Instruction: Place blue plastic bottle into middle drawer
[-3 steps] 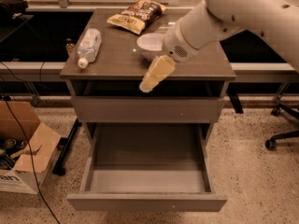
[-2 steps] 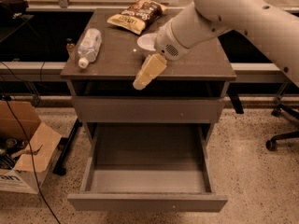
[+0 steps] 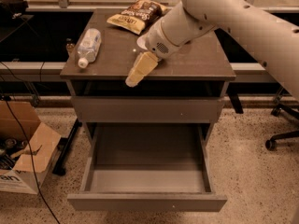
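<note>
Blue plastic bottle (image 3: pixel 88 46) is lying on its side on the left part of the table (image 3: pixel 187 64), white cap pointing toward the front edge, body angled back. Nothing is touching it. There's some small dark thing just beside it on the far left, can't make out what it is.

The gripper (image 3: pixel 131 80) is hanging over the front edge of the table, roughly in the middle, well apart from the bottle and to its right. It's tilted down and toward the left. As far as I can see the jaws are wide open with nothing pinched between them. The big white arm (image 3: pixel 233 17) comes in from the upper right and covers most of a white bowl (image 3: pixel 140 42) behind the wrist; only a sliver of the rim shows.

At the back of the table there's a chip bag (image 3: pixel 135 17) lying flat.

Below the top there's a dark open slot, then a flat grey drawer front (image 3: pixel 147 110) that's closed. Under that the middle drawer (image 3: pixel 147 203) is pulled all the way out, bare grey inside.

On the floor to the left sits an open cardboard box (image 3: pixel 23 148) with a black cable running past it, and a chair base (image 3: pixel 280 139) pokes in on the right.
</note>
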Motion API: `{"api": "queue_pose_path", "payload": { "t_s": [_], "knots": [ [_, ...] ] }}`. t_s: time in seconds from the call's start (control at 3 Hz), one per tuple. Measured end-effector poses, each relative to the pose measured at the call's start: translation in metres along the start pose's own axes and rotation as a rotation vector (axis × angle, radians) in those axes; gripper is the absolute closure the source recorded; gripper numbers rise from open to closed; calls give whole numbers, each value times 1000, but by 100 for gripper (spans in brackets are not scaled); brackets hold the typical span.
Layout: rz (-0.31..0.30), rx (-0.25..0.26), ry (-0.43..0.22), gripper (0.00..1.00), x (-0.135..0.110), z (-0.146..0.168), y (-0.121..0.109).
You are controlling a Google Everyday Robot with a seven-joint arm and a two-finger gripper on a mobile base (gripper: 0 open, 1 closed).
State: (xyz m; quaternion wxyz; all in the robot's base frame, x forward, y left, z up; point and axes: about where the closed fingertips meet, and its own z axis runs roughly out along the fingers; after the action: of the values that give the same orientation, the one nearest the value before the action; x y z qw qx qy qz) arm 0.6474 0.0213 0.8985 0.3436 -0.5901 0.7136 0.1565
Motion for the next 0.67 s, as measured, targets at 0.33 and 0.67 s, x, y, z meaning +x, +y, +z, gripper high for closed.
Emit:
{"api": "queue_pose_path", "payload": {
  "t_s": [0.33, 0.67],
  "knots": [
    [20, 25, -69, 0, -14, 24, -10],
    [33, 30, -137, 0, -28, 46, -20]
  ]
}}
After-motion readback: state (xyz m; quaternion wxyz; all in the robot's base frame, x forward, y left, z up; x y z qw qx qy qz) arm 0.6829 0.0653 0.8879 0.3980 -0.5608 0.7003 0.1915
